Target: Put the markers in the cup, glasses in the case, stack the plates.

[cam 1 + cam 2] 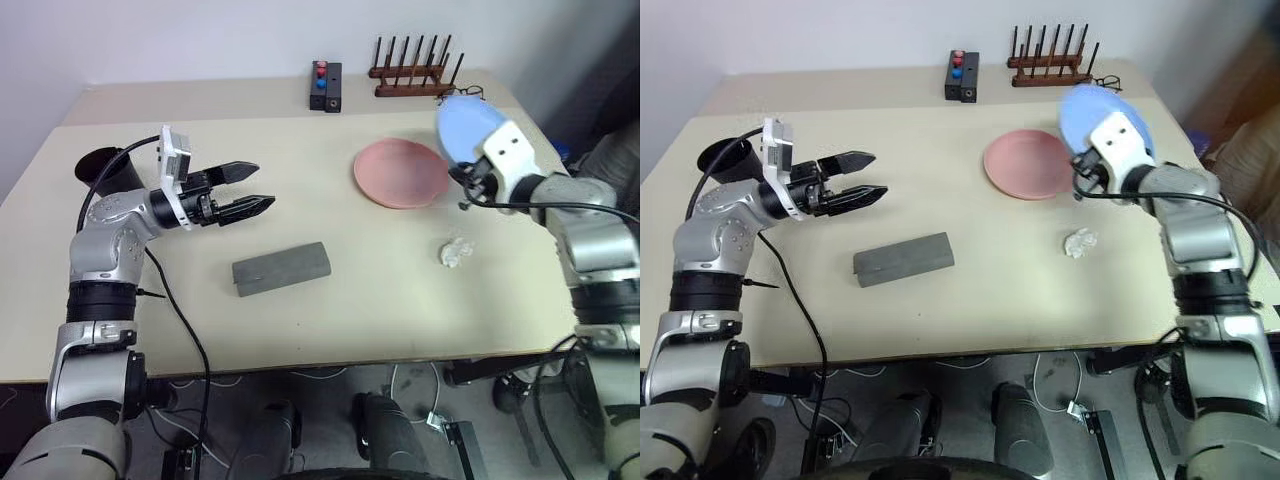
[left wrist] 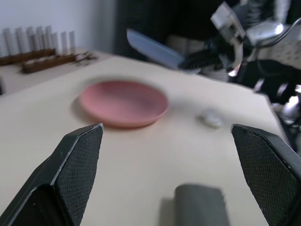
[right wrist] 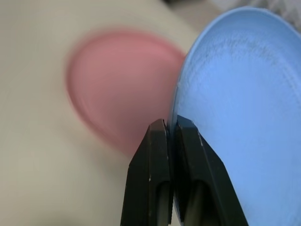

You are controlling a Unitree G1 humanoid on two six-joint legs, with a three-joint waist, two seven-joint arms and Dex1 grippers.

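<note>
The light blue plate (image 1: 463, 125) hangs tilted in the air just right of the salmon pink plate (image 1: 402, 174), which lies flat on the table. My right gripper (image 3: 170, 124) is shut on the blue plate's rim. The left gripper (image 1: 264, 185) is open and empty, level above the table's left half and pointing toward the pink plate. The grey case (image 1: 281, 268) lies closed below and right of it. A black cup (image 1: 98, 165) stands at the far left behind my left arm. The markers are out of view; the glasses lie at the back.
A crumpled white scrap (image 1: 455, 251) lies near the right front. At the back stand a wooden peg rack (image 1: 412, 78) and a black box with red and blue buttons (image 1: 326, 85). The table's front edge (image 1: 300, 368) runs below the case.
</note>
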